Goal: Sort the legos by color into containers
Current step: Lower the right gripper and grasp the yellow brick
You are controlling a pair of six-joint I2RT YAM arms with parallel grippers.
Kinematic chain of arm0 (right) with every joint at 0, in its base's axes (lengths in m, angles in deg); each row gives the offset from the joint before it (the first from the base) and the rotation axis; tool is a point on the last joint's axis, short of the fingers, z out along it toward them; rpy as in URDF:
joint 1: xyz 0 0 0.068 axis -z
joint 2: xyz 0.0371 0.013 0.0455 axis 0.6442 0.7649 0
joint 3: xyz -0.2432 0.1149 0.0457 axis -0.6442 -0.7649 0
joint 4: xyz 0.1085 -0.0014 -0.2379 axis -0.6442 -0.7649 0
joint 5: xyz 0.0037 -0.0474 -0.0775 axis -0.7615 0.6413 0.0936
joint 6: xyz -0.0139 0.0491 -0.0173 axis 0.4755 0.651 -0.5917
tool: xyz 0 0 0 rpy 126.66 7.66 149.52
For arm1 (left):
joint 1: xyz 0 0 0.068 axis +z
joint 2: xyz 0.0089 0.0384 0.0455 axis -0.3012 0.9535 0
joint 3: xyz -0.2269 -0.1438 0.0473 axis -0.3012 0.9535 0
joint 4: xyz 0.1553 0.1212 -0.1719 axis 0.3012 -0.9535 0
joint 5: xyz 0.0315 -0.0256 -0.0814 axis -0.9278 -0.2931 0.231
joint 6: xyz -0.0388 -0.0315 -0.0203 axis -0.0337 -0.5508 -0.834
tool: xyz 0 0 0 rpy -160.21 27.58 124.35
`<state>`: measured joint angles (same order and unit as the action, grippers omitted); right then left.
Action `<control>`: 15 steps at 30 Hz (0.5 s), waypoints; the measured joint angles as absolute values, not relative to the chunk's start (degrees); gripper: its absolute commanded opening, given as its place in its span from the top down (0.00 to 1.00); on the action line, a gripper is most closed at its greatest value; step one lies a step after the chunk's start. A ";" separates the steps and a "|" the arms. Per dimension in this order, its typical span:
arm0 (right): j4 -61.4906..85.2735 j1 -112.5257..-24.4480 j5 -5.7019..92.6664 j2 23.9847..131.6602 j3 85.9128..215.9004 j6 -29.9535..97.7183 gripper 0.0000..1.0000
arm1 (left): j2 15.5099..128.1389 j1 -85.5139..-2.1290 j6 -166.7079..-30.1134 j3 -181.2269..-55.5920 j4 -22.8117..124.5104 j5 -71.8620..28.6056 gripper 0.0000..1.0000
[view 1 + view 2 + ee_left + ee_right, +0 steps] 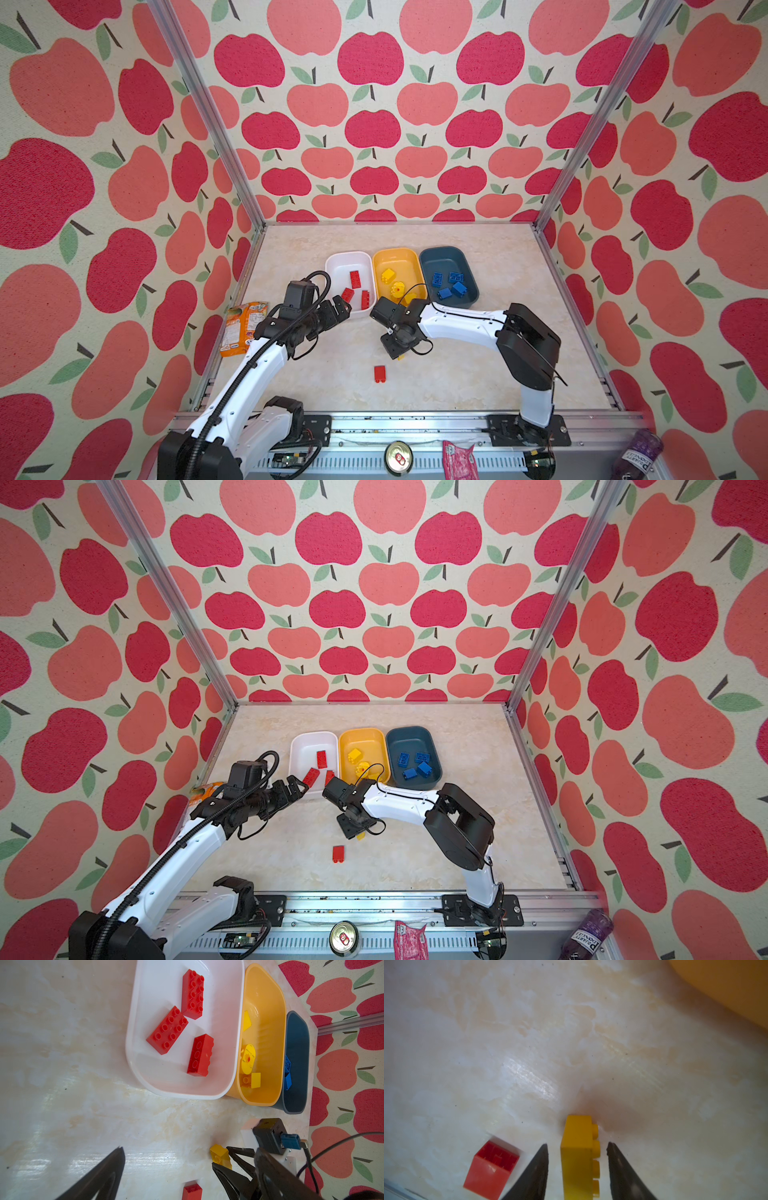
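Observation:
A yellow lego (579, 1147) lies on its side on the table, between the fingers of my right gripper (577, 1145). The gripper is open, with a gap showing on each side of the brick. In both top views the gripper (397, 355) points down and hides most of that brick (360, 836). A red lego (379, 374) lies loose just nearer. The white container (349, 262) holds three red legos, the yellow container (397, 259) yellow ones, the blue container (444, 259) several blue ones. My left gripper (344, 309) hangs open and empty at the white tub's near corner.
An orange snack packet (243, 328) lies at the table's left edge beside my left arm. On the front rail sit a metal can (398, 457), a pink wrapper (457, 459) and a purple bottle (636, 455). Aluminium posts frame the table's corners.

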<state>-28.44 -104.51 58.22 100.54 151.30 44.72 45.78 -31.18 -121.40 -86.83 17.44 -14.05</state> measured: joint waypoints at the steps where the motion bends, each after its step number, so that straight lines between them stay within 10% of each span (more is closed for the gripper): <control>1: -28.47 -104.53 58.22 100.78 151.32 44.72 0.56 | 45.62 -31.18 -121.42 -86.83 17.26 -14.07 0.01; 15: -29.06 -104.59 59.03 101.57 151.34 44.59 0.74 | 45.03 -31.18 -121.79 -86.77 16.19 -14.66 0.01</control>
<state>-29.06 -104.59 59.03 101.57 151.34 44.59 45.03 -31.18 -121.79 -86.77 16.19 -14.66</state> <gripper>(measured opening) 0.279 0.992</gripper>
